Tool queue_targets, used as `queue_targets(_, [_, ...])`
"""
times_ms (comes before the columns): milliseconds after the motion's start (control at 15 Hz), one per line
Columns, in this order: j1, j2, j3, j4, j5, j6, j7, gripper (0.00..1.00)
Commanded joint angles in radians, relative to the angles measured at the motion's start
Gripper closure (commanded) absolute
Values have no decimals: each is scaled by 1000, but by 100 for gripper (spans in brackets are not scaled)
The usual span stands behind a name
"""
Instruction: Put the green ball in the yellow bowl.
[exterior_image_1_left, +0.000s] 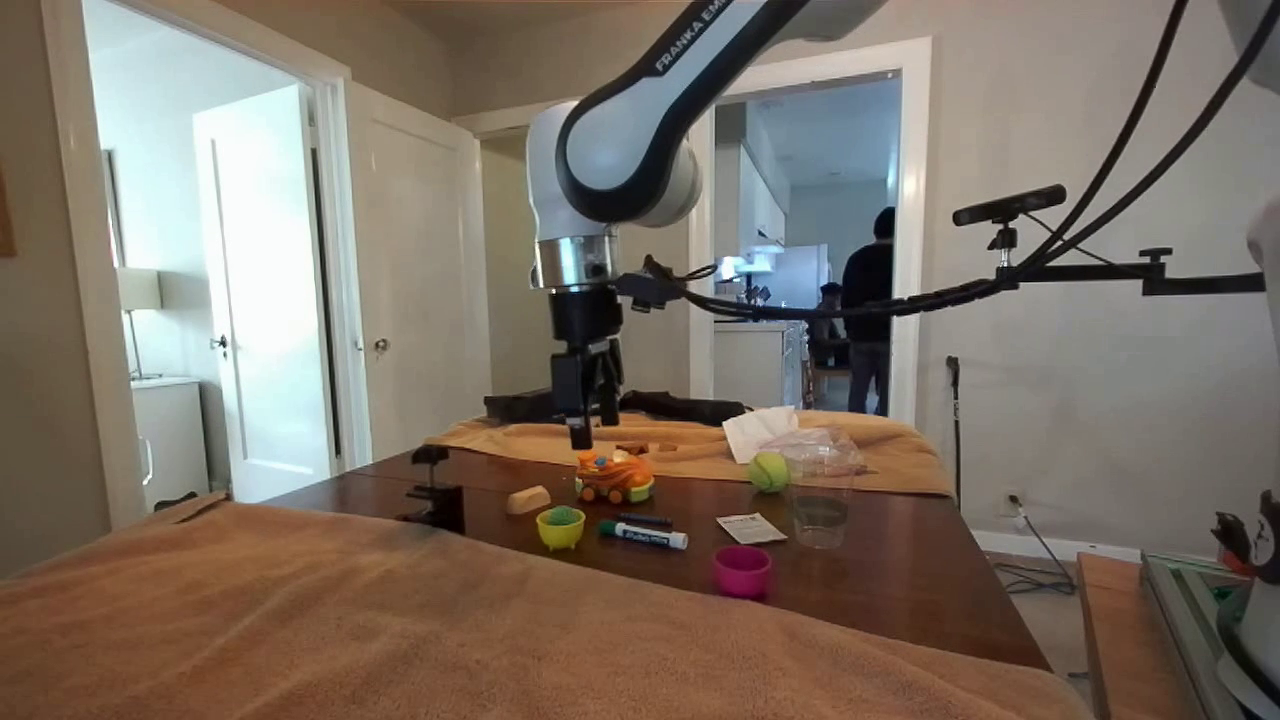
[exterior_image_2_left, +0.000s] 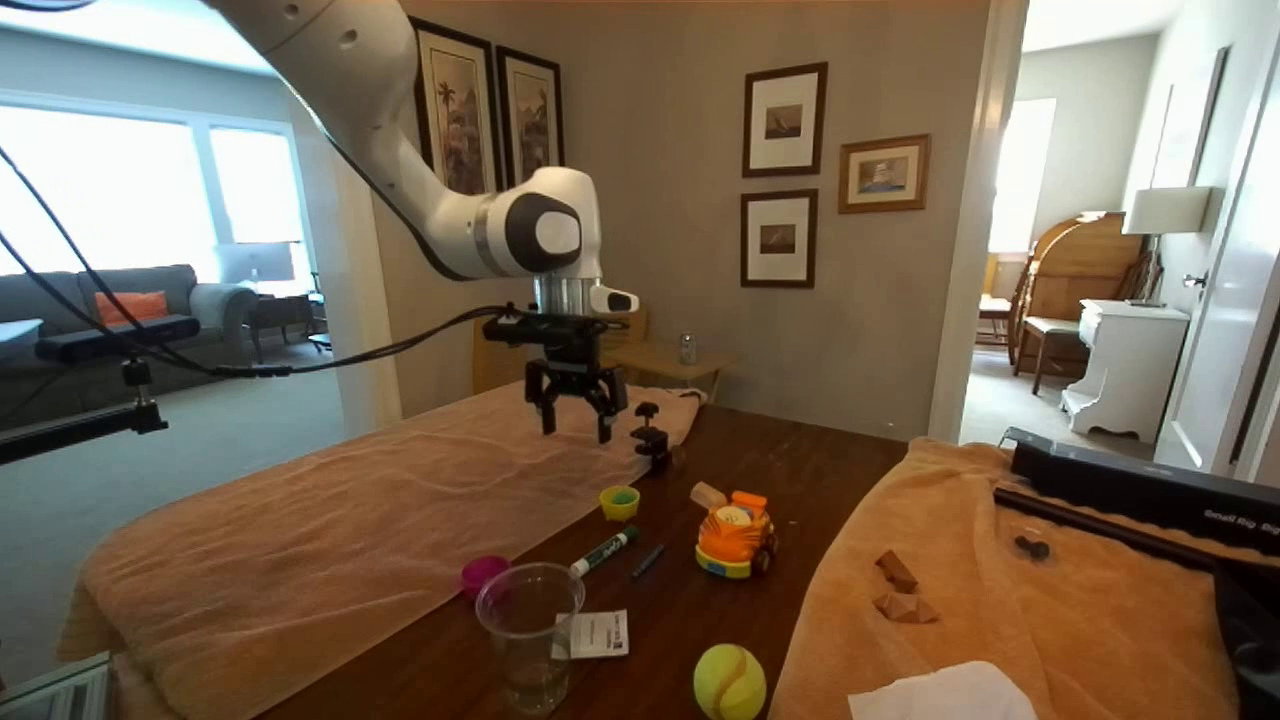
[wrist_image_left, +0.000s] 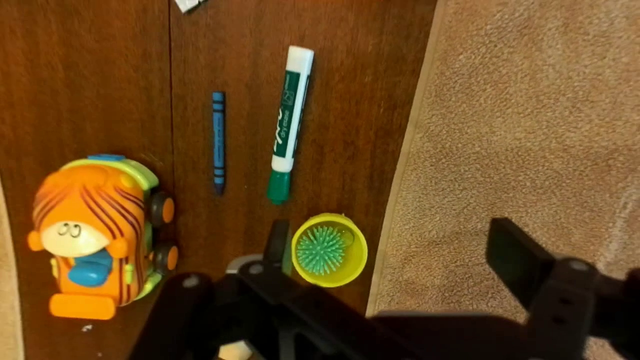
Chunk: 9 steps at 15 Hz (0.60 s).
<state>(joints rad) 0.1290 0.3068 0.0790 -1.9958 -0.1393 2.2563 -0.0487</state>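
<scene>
Fingers (wrist_image_left: 520, 260) of the gripper (exterior_image_2_left: 576, 436) stand wide apart, holding nothing, above the table (wrist_image_left: 360, 125). The green ball (wrist_image_left: 321, 250) already sits inside the yellow bowl (wrist_image_left: 355, 262), off-centre, so the task looks done. It should be light, with bristles that look rubbery and would give; a gentle squeeze across its middle would be enough, though the bowl's wall leaves little room. The bowl looks like light plastic, probably easy to tip. Hidden are the ball's underside and, behind the gripper in the wrist view, most of the tan block (exterior_image_1_left: 528, 500); the paper packet (wrist_image_left: 187, 4) is cut off there.
</scene>
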Motion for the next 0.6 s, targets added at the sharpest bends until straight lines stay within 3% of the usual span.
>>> queue_targets(0, [25, -182, -11, -159, -24, -1, 180, 0])
queue_targets(67, [7, -73, 2, -59, -3, -2, 95, 0])
queue_targets(267, [10, -151, 4, -125, -3, -2, 144, 0])
queue_targets(533, [9, -160, 3, -141, -3, -2, 148, 0])
